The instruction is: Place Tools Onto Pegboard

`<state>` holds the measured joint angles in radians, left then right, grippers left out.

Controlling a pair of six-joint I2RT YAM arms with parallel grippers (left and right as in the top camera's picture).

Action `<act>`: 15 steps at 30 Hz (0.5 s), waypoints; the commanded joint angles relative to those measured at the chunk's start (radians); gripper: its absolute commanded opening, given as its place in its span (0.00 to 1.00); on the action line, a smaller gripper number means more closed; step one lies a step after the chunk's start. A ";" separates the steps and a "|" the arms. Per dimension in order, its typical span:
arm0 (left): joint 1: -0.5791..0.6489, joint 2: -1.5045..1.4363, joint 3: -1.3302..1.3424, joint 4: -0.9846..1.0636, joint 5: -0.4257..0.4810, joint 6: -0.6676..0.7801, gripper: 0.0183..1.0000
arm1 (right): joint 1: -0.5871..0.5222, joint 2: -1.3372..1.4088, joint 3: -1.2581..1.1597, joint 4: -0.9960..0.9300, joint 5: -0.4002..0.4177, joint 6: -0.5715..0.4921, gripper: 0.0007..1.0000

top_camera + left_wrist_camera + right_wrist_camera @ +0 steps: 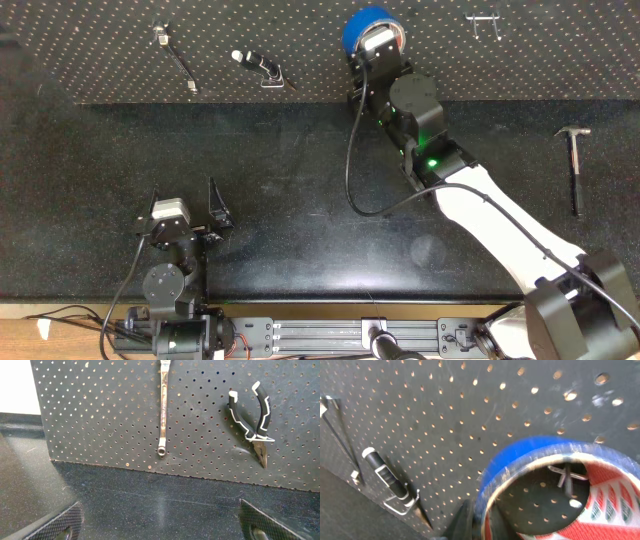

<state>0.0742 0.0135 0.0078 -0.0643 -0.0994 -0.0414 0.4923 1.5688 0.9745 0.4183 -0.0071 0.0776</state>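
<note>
The blue tape roll [545,485] was clamped in the right gripper's [477,522] fingers at the far pegboard [445,420], a hook [565,476] inside its hole. The wrench [162,410] and pliers [252,420] already hung left of it; the hammer [574,165] lay on the bench [300,200], right. The left gripper [160,530] sat near, fingers apart.
</note>
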 commanded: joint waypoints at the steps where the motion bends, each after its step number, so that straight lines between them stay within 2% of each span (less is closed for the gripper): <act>1: 0.004 -0.006 -0.002 -0.007 0.006 0.017 1.00 | 0.006 0.016 0.013 0.010 0.007 -0.011 0.63; 3: 0.004 -0.006 -0.002 -0.007 0.006 0.017 1.00 | 0.006 -0.013 0.013 -0.014 0.003 0.016 0.91; 4: 0.004 -0.006 -0.002 -0.007 0.006 0.017 1.00 | 0.005 -0.048 0.013 -0.058 -0.005 0.015 0.97; 6: 0.004 -0.006 -0.002 -0.007 0.006 0.017 1.00 | -0.013 -0.185 0.013 -0.246 -0.004 0.015 0.98; 8: 0.004 -0.006 -0.002 -0.007 0.006 0.017 1.00 | -0.083 -0.346 0.013 -0.491 -0.006 0.034 0.98; 9: 0.004 -0.006 -0.002 -0.007 0.006 0.017 1.00 | -0.156 -0.433 0.013 -0.659 -0.008 0.034 0.98; 14: 0.004 -0.006 -0.002 -0.007 0.006 0.017 1.00 | -0.433 -0.529 0.013 -1.181 -0.002 0.002 0.98; 15: 0.004 -0.006 -0.002 -0.007 0.006 0.017 0.99 | -0.505 -0.518 0.013 -1.276 -0.003 -0.047 0.98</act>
<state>0.0742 0.0143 0.0078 -0.0650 -0.0959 -0.0410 0.0925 1.0370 0.9928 -0.7494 -0.0139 0.0917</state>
